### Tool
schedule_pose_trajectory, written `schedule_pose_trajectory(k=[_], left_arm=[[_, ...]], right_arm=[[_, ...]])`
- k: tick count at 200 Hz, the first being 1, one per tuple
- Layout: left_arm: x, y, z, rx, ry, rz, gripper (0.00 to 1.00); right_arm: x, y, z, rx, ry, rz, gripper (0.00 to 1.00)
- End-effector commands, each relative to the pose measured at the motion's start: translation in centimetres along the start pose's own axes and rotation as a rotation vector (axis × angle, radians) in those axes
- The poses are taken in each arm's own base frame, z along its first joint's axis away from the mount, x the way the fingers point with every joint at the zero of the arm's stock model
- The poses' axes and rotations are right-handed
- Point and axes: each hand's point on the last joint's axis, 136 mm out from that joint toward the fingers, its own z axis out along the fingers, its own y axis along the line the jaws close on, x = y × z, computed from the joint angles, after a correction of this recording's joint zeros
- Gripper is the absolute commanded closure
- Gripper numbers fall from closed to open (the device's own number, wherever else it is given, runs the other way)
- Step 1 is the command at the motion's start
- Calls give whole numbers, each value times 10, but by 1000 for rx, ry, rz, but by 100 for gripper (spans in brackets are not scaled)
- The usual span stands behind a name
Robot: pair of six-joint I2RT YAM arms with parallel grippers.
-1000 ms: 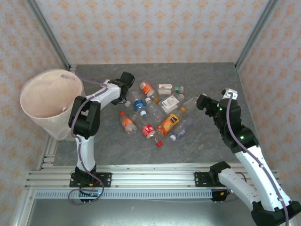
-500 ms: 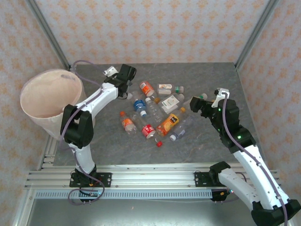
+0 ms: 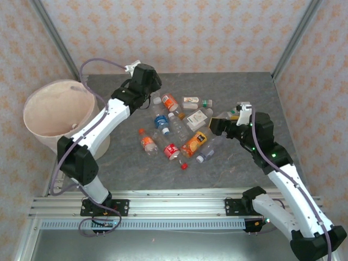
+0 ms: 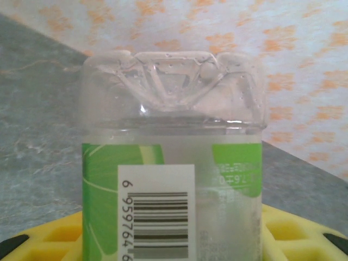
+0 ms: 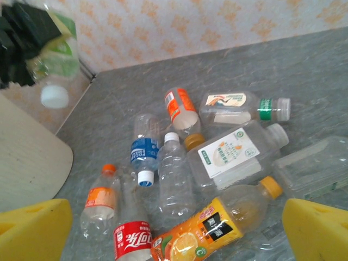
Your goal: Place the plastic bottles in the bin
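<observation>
The left hand (image 3: 149,89) had risen since the previous frame, clamped on a green-labelled bottle (image 4: 173,179) that hung cap-down, apart from the bin (image 3: 54,82) at the worktop's (image 3: 239,163) left edge. The right hand (image 5: 176,217), spread wide, had edged toward the remaining bottles (image 3: 176,130), which were ringed by bare worktop.

Grey marbled tabletop (image 3: 244,92), orange-patterned walls (image 3: 179,32), aluminium rails (image 3: 174,207) at its near edge.
</observation>
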Motion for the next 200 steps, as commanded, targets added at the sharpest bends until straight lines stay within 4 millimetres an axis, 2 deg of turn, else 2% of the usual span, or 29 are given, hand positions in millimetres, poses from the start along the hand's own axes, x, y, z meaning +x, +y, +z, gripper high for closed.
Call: schedule_pose_trajectory(k=[1,47,98,120,131,163,185,200], left_arm=[[-15,-16,-29,93,-27,47,62],[-31,-8,-69,137,-53,77,61],[-79,8,-141,166,-161,59,61],[-97,14,-175,159,-222,120,61],[-107,29,-189,87,-272,125,61],[-137,92,-218,-217,-427,99,61],[-150,125,-227,-376,-475,108,61],[-153,143,-225,-426,-457,94,61]], right_arm=[[-12,16,-1,-71,-32,-20,1],[-20,19,9,-107,-73,6,1],[-27,17,20,-99,-90,29,1],[-31,17,23,-98,-106,36,1],[-32,16,24,-92,-112,39,1],[-33,13,31,-84,-110,49,1],[-33,11,35,-78,-105,59,1],[-32,11,38,-81,-101,60,1]])
